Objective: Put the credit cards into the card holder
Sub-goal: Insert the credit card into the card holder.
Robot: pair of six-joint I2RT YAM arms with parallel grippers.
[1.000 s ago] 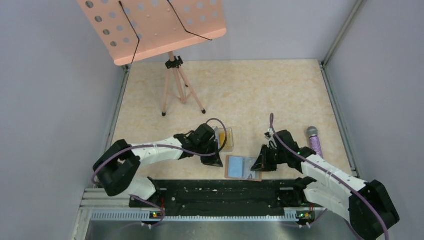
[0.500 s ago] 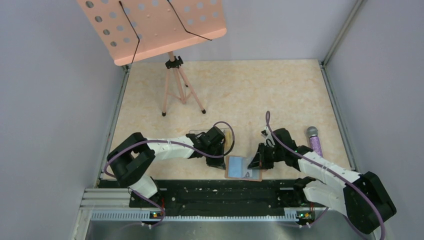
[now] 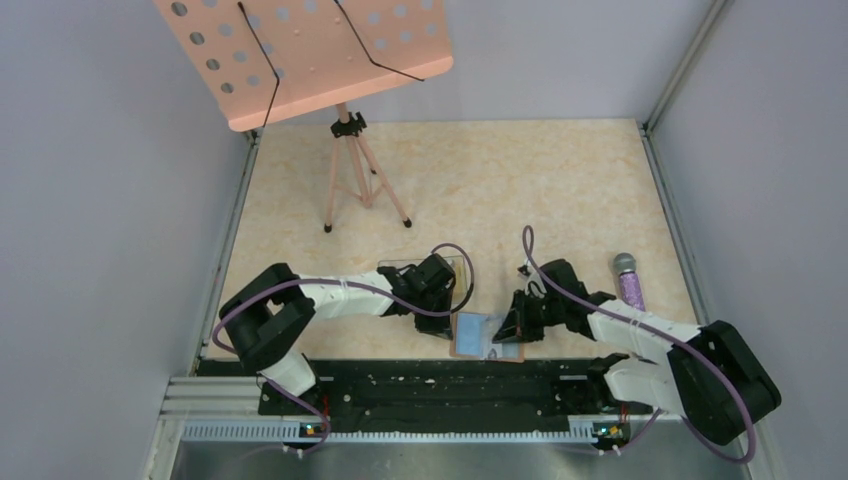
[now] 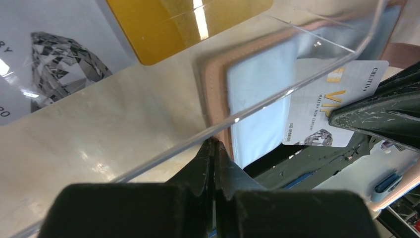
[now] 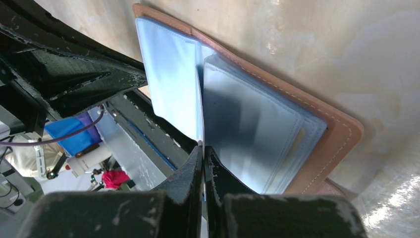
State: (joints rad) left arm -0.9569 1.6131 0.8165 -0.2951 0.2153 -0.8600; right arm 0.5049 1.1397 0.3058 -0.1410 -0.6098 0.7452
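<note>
Brown, seemingly leather card holder (image 5: 341, 134), open.

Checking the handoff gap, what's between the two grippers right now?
In the top view, the open card holder lies between the right gripper, pinching the white printed plastic card, and the left gripper, shut on the clear box.

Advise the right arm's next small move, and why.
Probably ease the right gripper down toward the open brown leather card holder, sliding the pinched white printed plastic card into a bluish sleeve: the card stands tilted over it, not yet inserted.
</note>
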